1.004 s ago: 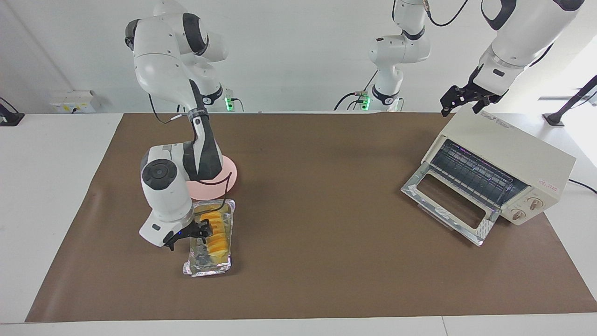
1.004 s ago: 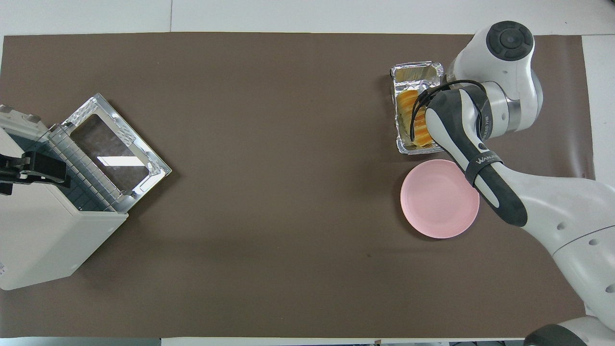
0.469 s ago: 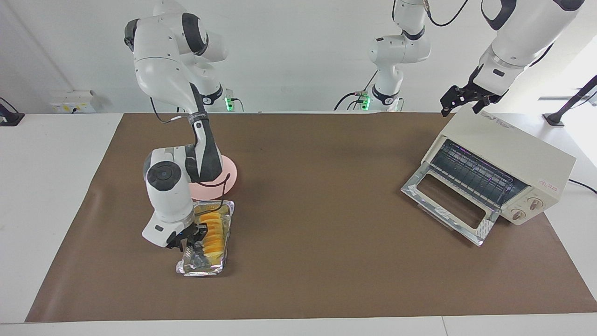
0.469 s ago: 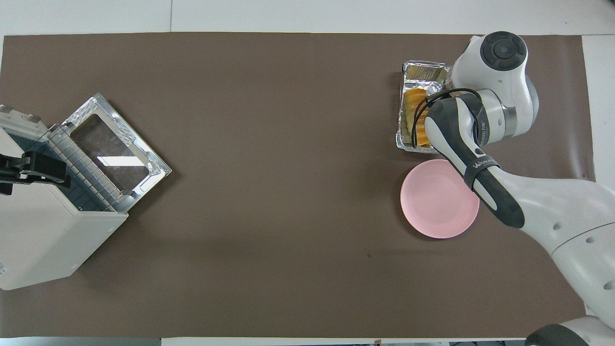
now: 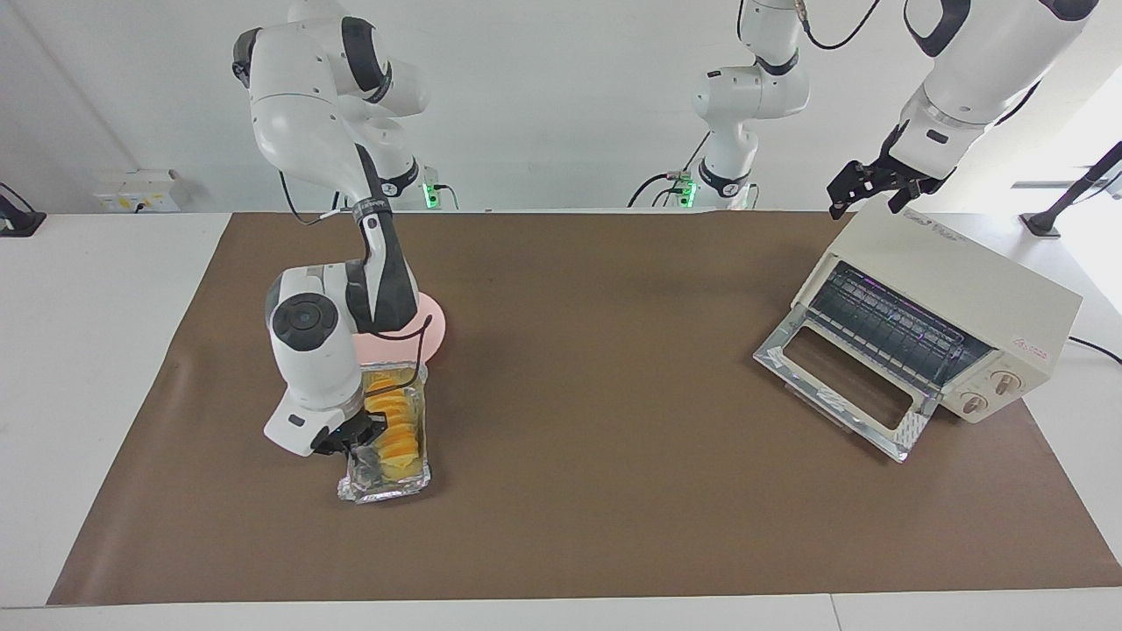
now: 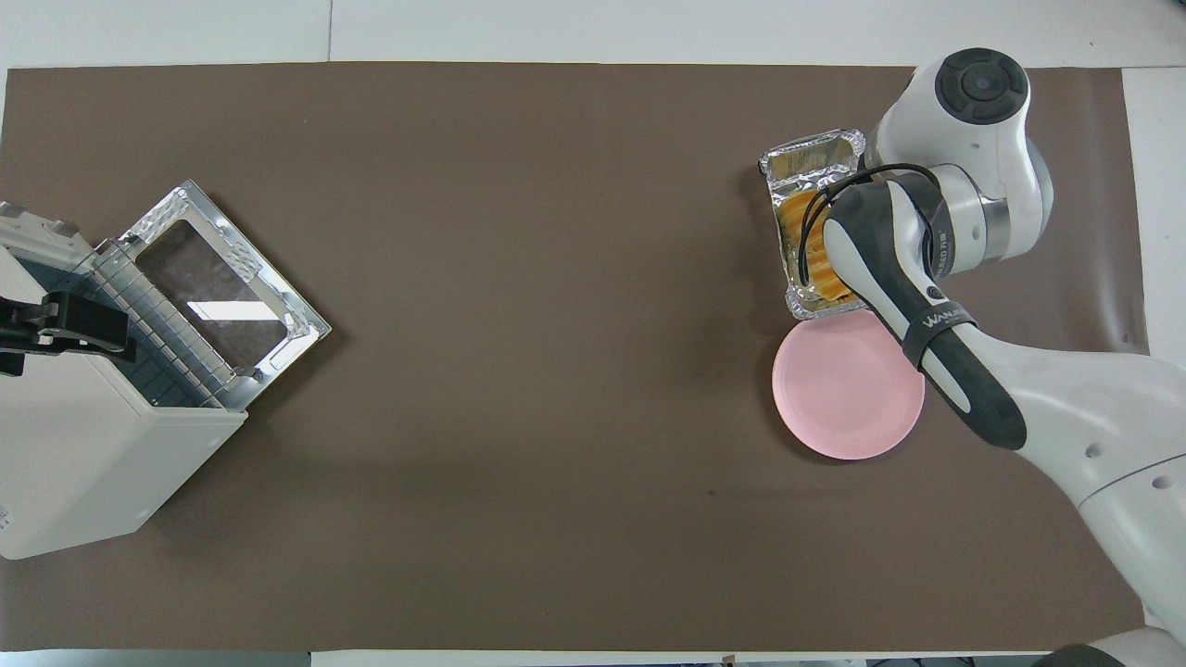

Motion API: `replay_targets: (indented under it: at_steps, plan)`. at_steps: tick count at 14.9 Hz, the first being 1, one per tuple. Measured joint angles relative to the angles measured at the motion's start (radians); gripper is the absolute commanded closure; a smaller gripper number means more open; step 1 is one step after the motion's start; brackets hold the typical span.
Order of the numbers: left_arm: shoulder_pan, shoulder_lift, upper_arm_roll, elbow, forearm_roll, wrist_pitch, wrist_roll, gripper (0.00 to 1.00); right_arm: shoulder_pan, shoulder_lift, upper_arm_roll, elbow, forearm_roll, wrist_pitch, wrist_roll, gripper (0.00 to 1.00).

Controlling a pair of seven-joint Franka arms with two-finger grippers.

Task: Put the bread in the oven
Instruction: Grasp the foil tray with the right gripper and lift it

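Note:
The yellow-orange bread point(image 5: 396, 425) lies in a crinkled foil tray point(image 5: 386, 486) toward the right arm's end of the table. My right gripper point(image 5: 358, 436) is shut on the tray's long rim, beside the bread. In the overhead view the arm covers the gripper and part of the bread point(image 6: 804, 245). The tray point(image 6: 811, 157) looks tilted, with its nearer end at the pink plate's edge. The cream-white oven point(image 5: 964, 280) stands at the left arm's end with its glass door point(image 5: 841, 381) dropped open. My left gripper point(image 5: 868, 197) waits open over the oven's top.
A pink plate point(image 5: 434, 329) sits just nearer to the robots than the tray, partly under the right arm. A brown mat point(image 5: 614, 438) covers the table. A third robot arm point(image 5: 745, 96) stands at the back.
The right gripper has pulled in and turned, and the foil tray with the bread has swung with it, ending closer to the pink plate. The left arm has not moved.

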Motion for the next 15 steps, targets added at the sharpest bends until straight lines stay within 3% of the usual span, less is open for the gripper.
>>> replay_targets:
  at_steps: [4,7,11,15]
  plan:
    - [0.000,0.000,0.000,0.000,0.000,0.000,0.000,0.00,0.052,-0.107,0.038,0.041,0.159,-0.141,0.005,1.00]
    - [0.000,0.000,0.000,0.000,0.000,0.000,0.000,0.00,0.190,-0.134,0.047,0.090,0.194,-0.190,0.195,1.00]
    - [0.000,0.000,0.000,0.000,0.000,0.000,0.000,0.00,0.400,-0.091,0.048,0.084,0.194,-0.089,0.466,1.00]
    - [0.000,0.000,0.000,0.000,0.000,0.000,0.000,0.00,0.472,-0.011,0.044,0.007,0.190,0.104,0.535,1.00]
